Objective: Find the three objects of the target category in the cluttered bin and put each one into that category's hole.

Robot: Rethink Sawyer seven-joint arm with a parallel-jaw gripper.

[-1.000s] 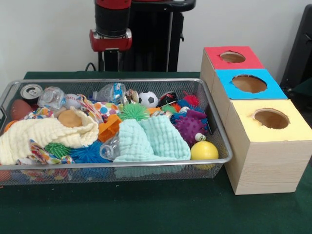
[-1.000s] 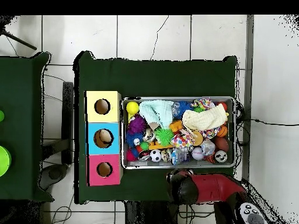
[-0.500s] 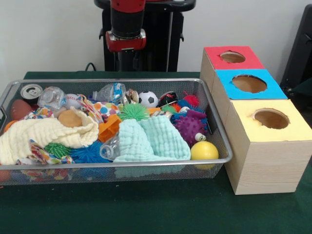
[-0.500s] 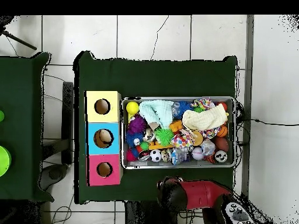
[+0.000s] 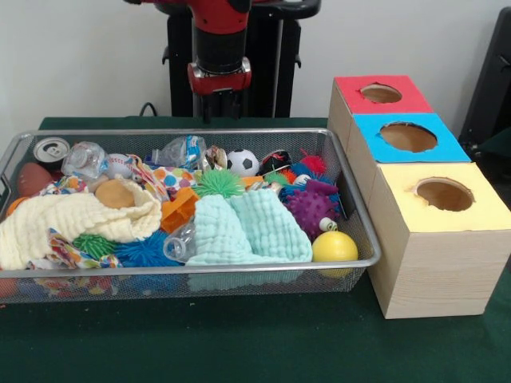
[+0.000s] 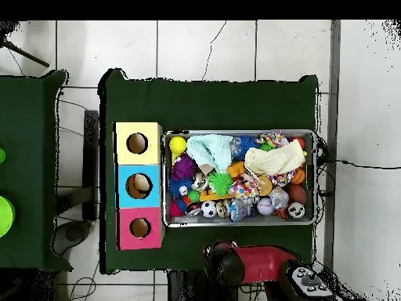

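Swinging sideways behind the bin's far edge, the arm is carrying nothing; the pincer is open. Balls are crowding the bin, sorting seemingly unstarted.

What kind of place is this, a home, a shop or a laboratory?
Most likely a robotics laboratory set up for a sorting test. A red robot arm stands at a table with a green cloth; on it are a wire mesh bin full of toys and cloths, and three wooden boxes with coloured tops and round holes.
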